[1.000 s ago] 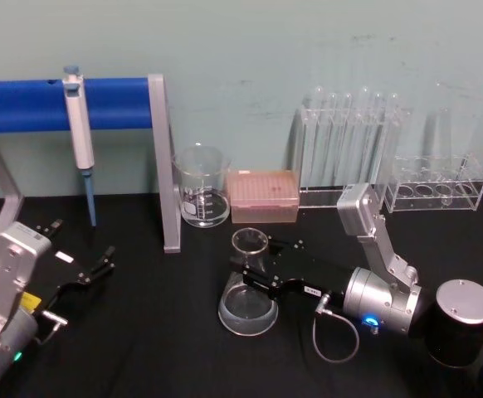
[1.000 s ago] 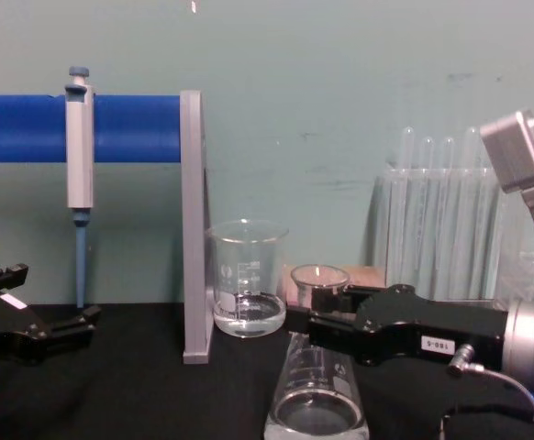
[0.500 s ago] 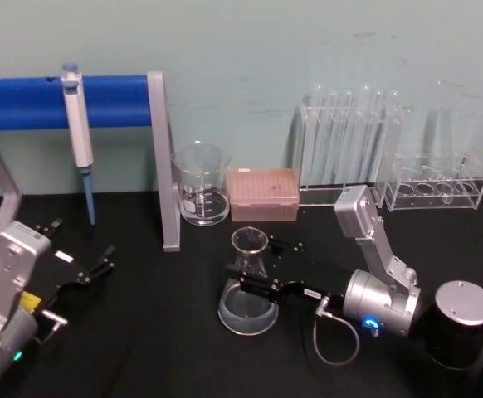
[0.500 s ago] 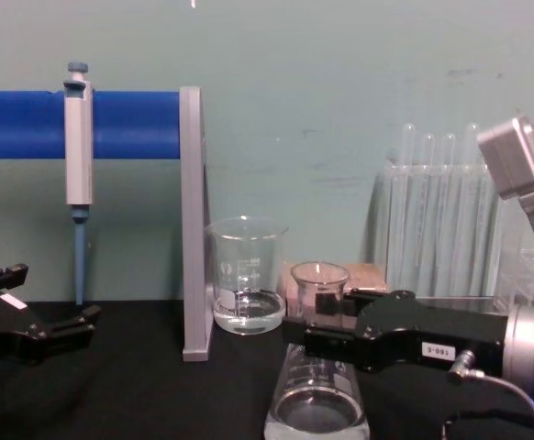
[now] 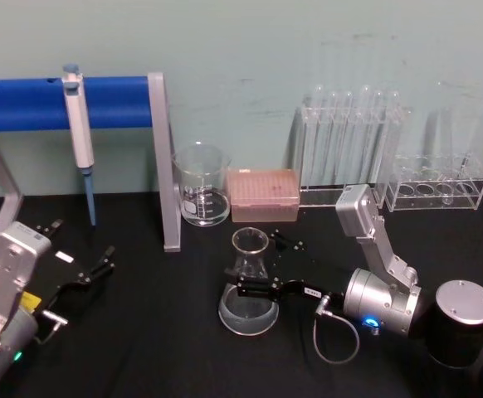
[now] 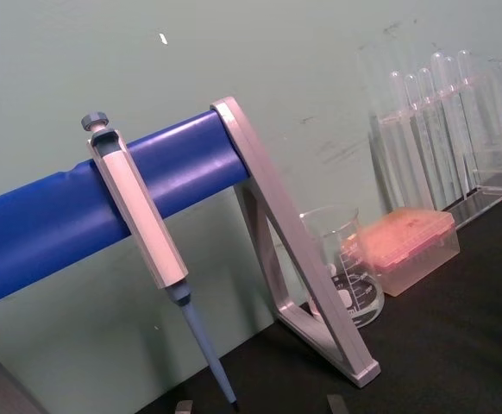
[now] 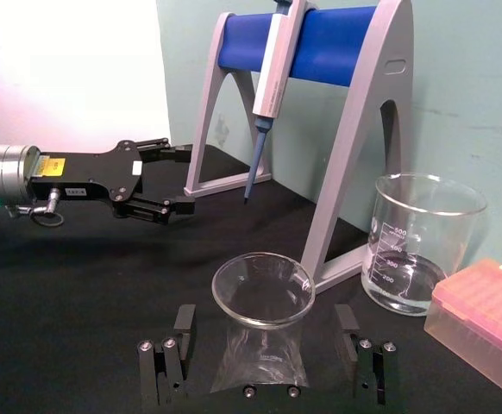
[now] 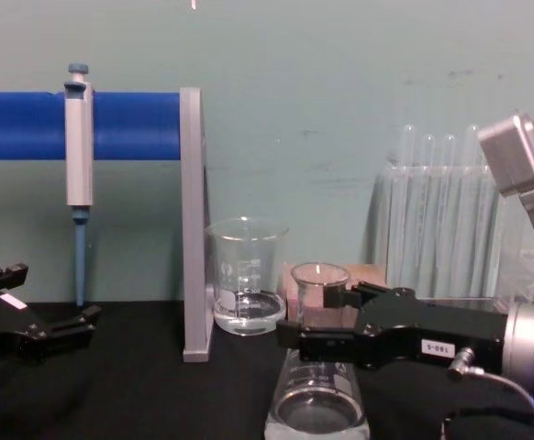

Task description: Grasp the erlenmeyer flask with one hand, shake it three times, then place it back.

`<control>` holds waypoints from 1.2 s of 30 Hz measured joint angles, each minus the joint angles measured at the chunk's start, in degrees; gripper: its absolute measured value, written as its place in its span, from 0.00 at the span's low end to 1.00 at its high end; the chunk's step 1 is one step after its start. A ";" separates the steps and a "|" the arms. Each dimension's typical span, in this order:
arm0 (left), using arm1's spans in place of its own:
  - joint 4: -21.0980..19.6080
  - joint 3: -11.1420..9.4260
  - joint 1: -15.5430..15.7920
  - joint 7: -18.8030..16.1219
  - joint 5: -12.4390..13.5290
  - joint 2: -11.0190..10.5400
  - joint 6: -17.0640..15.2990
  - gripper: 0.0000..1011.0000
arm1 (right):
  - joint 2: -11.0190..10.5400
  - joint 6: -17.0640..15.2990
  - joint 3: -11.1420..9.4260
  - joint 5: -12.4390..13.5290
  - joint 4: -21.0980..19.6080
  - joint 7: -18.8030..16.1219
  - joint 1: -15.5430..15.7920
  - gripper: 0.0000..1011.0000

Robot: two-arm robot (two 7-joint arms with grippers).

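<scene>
The erlenmeyer flask (image 5: 247, 300) (image 8: 317, 408) is clear glass with a little liquid and stands upright on the black table, in front of the pink box. My right gripper (image 5: 261, 265) (image 8: 315, 314) reaches in from the right at neck height and is open. Its jaws stand on either side of the neck, and the right wrist view shows a gap on both sides of the flask (image 7: 260, 345). My left gripper (image 5: 92, 269) (image 7: 166, 177) rests parked at the table's left side, open and holding nothing.
A glass beaker (image 5: 202, 195) (image 8: 247, 284) with some liquid stands behind the flask beside the grey stand post (image 5: 165, 166). A pipette (image 5: 79, 133) hangs from the blue bar. A pink tip box (image 5: 263, 195) and test tube racks (image 5: 349, 149) line the back wall.
The right gripper's fingers have spread apart off the flask's neck. The flask stays standing on the table. The left arm has not moved.
</scene>
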State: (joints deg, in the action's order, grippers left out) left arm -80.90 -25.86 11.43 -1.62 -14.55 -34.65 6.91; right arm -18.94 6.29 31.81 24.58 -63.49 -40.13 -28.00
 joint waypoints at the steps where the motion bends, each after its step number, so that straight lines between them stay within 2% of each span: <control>1: 0.00 0.00 0.00 0.00 0.00 0.00 0.00 0.99 | 0.00 0.01 0.00 0.01 0.00 0.00 0.00 0.99; 21: 0.00 0.00 0.00 0.00 0.00 0.00 0.00 0.99 | -0.17 0.02 0.08 0.09 -0.10 -0.12 -0.02 0.99; 30: 0.00 0.00 0.00 0.00 0.00 0.00 0.00 0.99 | -2.09 0.00 0.33 -0.37 -2.09 -0.87 0.66 0.99; 36: 0.00 0.00 0.00 0.00 0.00 0.00 0.00 0.99 | -5.02 -1.08 -0.20 -0.41 -5.99 -0.69 2.71 0.99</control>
State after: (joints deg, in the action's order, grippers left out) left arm -80.90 -25.86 11.43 -1.62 -14.55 -34.65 6.91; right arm -23.96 5.21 31.61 24.17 -69.48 -40.82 -25.29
